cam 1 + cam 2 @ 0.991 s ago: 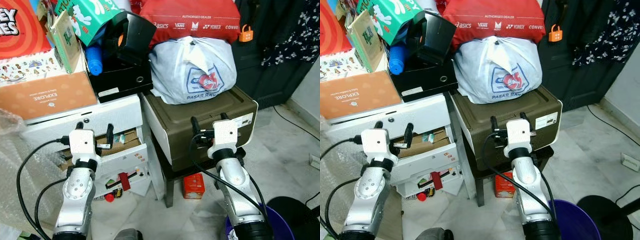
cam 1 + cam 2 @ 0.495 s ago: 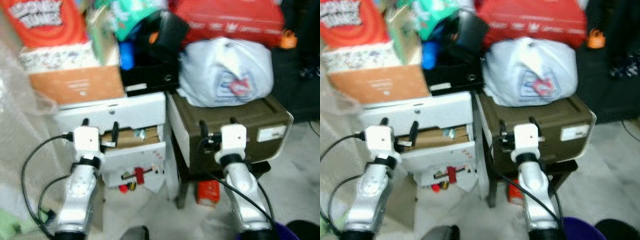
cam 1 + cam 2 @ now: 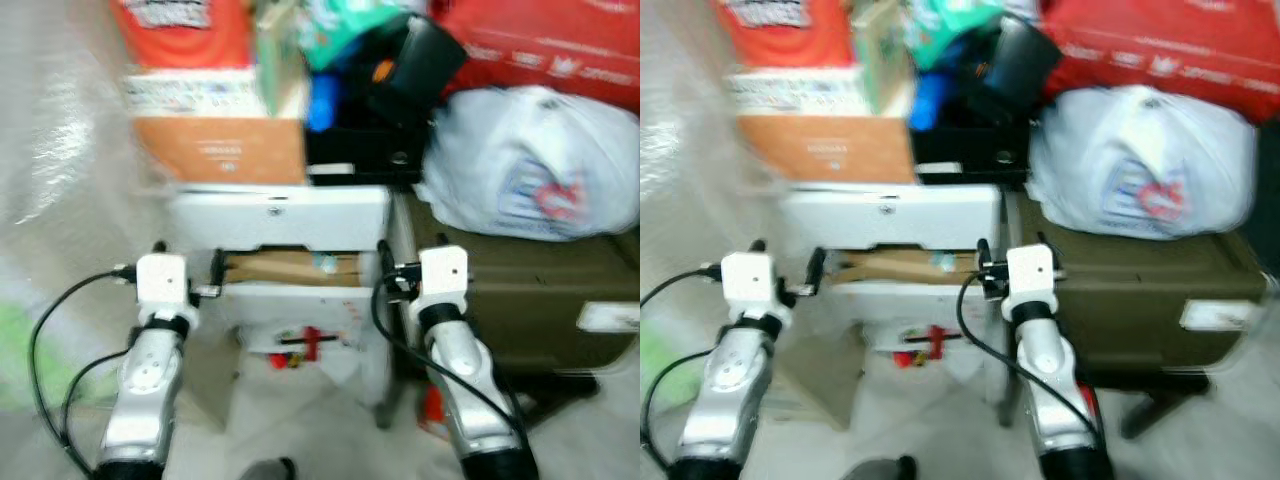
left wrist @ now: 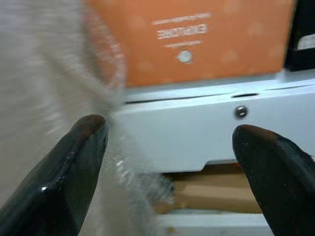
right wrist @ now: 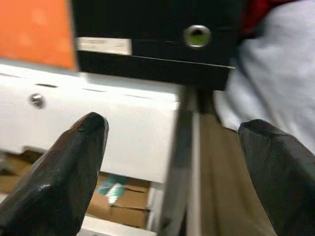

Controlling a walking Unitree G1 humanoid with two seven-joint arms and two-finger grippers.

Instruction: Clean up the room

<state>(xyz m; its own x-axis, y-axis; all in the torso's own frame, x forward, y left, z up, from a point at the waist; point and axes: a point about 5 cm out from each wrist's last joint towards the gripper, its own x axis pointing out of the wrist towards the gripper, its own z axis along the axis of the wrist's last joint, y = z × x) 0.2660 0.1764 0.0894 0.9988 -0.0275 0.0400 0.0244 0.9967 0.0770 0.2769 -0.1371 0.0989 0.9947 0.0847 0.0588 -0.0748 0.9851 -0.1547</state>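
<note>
clutter fills the half-open drawer (image 3: 290, 270) of the white cabinet (image 3: 280, 215), between the two arms: cardboard and small packets, prob light and stiff enough to pinch by an edge, though views are blurred. white plastic bag (image 3: 530, 190) on the brown cabinet (image 3: 530, 300) looks soft, best taken at its knot. left claw (image 4: 172, 167) wide apart, empty, touching nothing; right claw (image 5: 172, 172) same, facing the white cabinet's front.

Floor: pale marbled tile floor (image 3: 330, 430), blurred.
Left side: clear crinkled plastic sheeting (image 3: 70, 150), catching bright light.
Furniture: white drawer cabinet (image 3: 280, 215) with one drawer pulled open; touching it on the right, a dark olive-brown box-shaped cabinet (image 3: 540, 290) on dark legs.
Light: bright, even, indoor.
</note>
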